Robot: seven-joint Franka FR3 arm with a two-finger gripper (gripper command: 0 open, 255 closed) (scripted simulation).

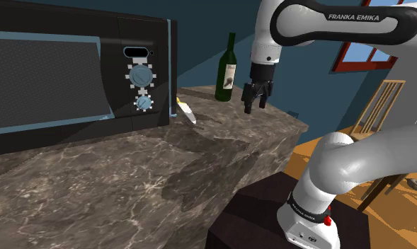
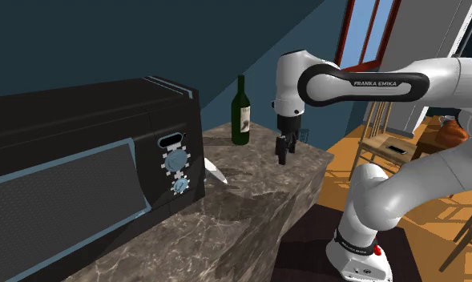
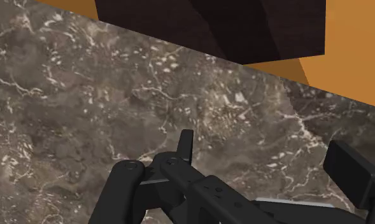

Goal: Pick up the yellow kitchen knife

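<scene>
While the gripper (image 1: 255, 107) hangs above the counter (image 1: 129, 185) (fingers (image 3: 186, 147) apart, empty), yellow-handled knife (image 1: 187, 113) lies beside black oven (image 1: 58, 78)

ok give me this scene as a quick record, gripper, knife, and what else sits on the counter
counter: dark, marbled
oven: black, two dials, on the counter
knife: lies flat by the oven's front corner, pale blade, yellow at the handle end
bottle: dark green, upright, near the counter's far end
gripper: open, empty, above the counter, apart from the knife
</scene>
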